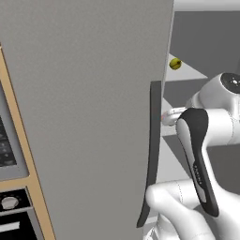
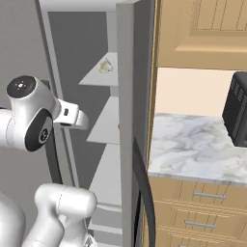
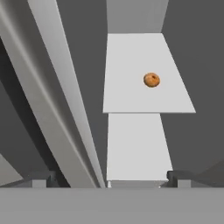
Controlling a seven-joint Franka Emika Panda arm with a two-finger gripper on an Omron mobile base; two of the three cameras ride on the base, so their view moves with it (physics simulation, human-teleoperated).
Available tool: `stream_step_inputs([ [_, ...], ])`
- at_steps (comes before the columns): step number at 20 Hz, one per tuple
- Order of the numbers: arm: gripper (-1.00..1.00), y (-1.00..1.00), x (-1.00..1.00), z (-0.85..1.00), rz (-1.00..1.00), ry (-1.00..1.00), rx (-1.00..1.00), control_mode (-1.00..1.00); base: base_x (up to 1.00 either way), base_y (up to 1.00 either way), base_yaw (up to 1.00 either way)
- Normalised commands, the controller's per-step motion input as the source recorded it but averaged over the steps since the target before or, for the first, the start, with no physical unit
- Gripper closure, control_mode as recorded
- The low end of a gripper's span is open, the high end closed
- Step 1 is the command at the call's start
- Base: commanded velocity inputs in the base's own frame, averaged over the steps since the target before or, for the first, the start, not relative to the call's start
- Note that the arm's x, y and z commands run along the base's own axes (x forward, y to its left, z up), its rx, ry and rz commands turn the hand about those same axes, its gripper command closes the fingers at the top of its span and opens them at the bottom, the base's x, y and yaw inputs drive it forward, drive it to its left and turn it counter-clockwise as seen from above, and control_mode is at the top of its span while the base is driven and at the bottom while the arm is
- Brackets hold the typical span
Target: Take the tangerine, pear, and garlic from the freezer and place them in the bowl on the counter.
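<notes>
My gripper (image 3: 108, 178) open, jaws wide, nothing between, aimed into freezer (image 1: 93, 117). Tangerine (image 3: 151, 80) on pale shelf (image 3: 131, 65) ahead, well apart from fingertips. Pear (image 1: 175, 63) on upper shelf. Garlic (image 2: 105, 66) on upper shelf too. Counter (image 2: 193, 144) right of freezer.

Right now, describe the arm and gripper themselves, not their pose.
The arm is glossy white, built of rounded segments, with a black curved panel along one link and dark round joint caps, one showing in the right base view. The gripper shows as two small dark grey, blocky fingertips. No cables visible.
</notes>
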Motion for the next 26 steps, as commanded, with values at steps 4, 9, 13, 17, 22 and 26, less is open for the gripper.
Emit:
stream_step_inputs([
  [4, -1.00, -0.01, 0.01, 0.51, -0.12, -0.03, 0.00, -1.00, 0.00, 0.00, 0.00],
  [9, -1.00, -0.04, 0.00, 0.31, -0.33, -0.04, 0.10, -1.00, 0.00, 0.00, 0.00],
  [13, -1.00, -0.20, 0.03, 0.30, -0.24, -0.08, 0.26, -1.00, 0.00, 0.00, 0.00],
  [17, -1.00, -0.27, 0.03, 0.34, -0.17, -0.17, 0.22, -1.00, 0.00, 0.00, 0.00],
  [22, -1.00, -0.35, 0.24, 0.34, -0.30, -0.15, 0.09, -1.00, 0.00, 0.00, 0.00],
  [26, -1.00, -0.33, 0.35, 0.33, -0.19, -0.08, 0.14, -1.00, 0.00, 0.00, 0.00],
])
